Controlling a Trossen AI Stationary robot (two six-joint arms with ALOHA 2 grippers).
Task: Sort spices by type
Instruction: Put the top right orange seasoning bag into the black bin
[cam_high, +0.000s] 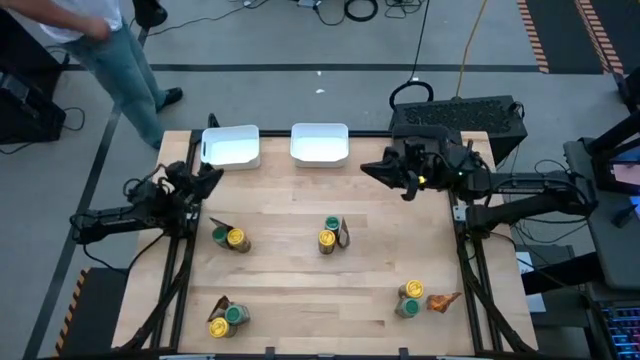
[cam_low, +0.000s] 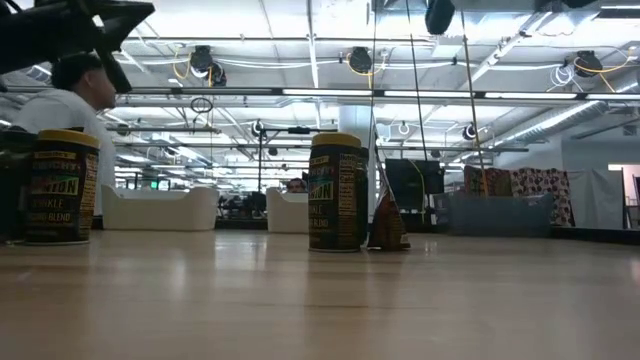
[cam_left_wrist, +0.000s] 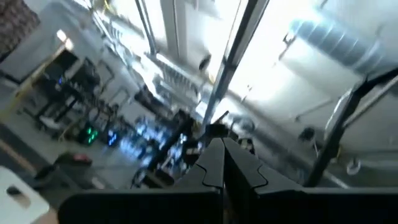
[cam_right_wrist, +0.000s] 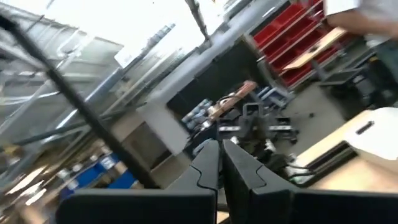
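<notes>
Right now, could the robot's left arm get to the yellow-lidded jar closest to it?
Probably yes. The left gripper is raised at the table's left edge, fingers shut, and the yellow-lidded jar stands just beyond it with bare wood between. Only a green-lidded jar and a small packet crowd it.

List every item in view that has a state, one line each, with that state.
left gripper: shut, holding nothing, raised at the table's left edge.
right gripper: shut, holding nothing, beside the right tray.
left tray: upright, empty.
right tray: upright, empty.
yellow-lidded jars: upright, lids on, unsorted.
green-lidded jars: upright, lids on, unsorted.
left-rear packet: leaning behind a green-lidded jar.
centre packet: standing on end.
right-front packet: lying flat.
</notes>
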